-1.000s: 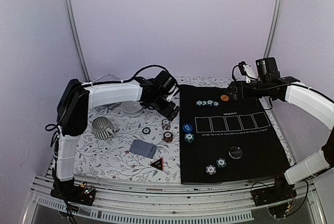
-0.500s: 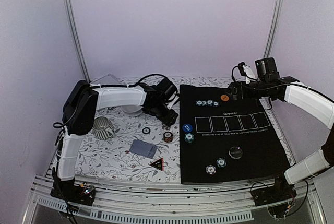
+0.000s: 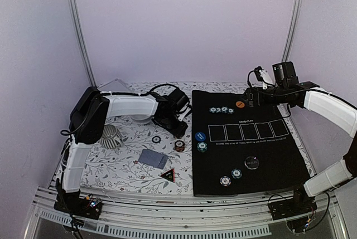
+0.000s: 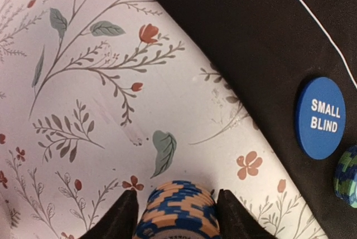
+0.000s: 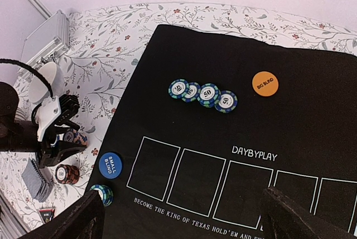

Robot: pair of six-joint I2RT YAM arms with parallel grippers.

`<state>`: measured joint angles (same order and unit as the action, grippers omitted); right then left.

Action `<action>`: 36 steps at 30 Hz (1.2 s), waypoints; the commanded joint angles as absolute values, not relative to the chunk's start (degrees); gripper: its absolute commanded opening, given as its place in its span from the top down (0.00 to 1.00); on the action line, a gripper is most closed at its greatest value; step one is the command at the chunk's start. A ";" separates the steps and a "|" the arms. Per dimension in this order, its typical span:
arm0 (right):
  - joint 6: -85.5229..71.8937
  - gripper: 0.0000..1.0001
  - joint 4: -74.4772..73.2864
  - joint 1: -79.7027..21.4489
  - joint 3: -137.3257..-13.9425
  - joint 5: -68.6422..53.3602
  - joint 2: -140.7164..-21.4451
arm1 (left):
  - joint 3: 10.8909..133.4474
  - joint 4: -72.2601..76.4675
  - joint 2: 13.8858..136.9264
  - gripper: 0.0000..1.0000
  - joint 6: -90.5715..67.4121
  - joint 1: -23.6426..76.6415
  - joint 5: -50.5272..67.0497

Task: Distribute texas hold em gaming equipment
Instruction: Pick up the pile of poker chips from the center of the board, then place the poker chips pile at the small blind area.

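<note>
My left gripper (image 4: pixel 178 216) is low over the floral cloth, shut on a stack of orange-and-blue poker chips (image 4: pixel 178 208), with a dark finger (image 4: pixel 120 219) against each side. From above, the left gripper (image 3: pixel 177 129) hides that stack. A red-brown chip stack (image 3: pixel 179 145) sits just in front of it. The blue SMALL BLIND button (image 4: pixel 319 117) and a green-teal stack (image 3: pixel 202 146) lie on the black mat's (image 3: pixel 268 150) left edge. Grey-blue cards (image 3: pixel 152 158) lie on the cloth. My right gripper (image 5: pixel 184 214) hangs open above the mat's far side, near a row of chips (image 5: pixel 202 94).
An orange button (image 5: pixel 264 83), a black disc (image 3: pixel 252 162), a white chip (image 3: pixel 225 181) and a teal chip (image 3: pixel 237 173) lie on the mat. A lone dark chip (image 3: pixel 157 139), striped mug (image 3: pixel 110 137), white bowl (image 3: pixel 140 115) and metal case (image 5: pixel 47 39) stand on the cloth.
The left arm has come down over the orange-and-blue stack, and its jaws have narrowed from wide open onto the stack's sides. The right arm has not moved.
</note>
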<state>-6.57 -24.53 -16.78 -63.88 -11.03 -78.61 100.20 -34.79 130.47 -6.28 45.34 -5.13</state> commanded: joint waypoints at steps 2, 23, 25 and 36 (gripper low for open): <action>-6.15 0.01 -25.13 -16.21 -64.25 -10.54 -78.48 | 98.54 -35.07 129.03 0.65 -6.90 44.62 -4.49; -6.45 0.01 -25.24 -16.11 -64.43 -11.26 -79.11 | 114.52 -35.39 133.51 1.00 -0.01 45.92 -3.09; -6.48 0.01 -25.23 -16.15 -64.22 -11.37 -79.08 | 119.55 -36.52 137.03 1.00 1.44 46.27 -2.76; -6.46 0.01 -25.22 -16.08 -64.06 -11.39 -79.90 | 137.72 -39.02 150.60 1.00 4.98 46.42 -0.42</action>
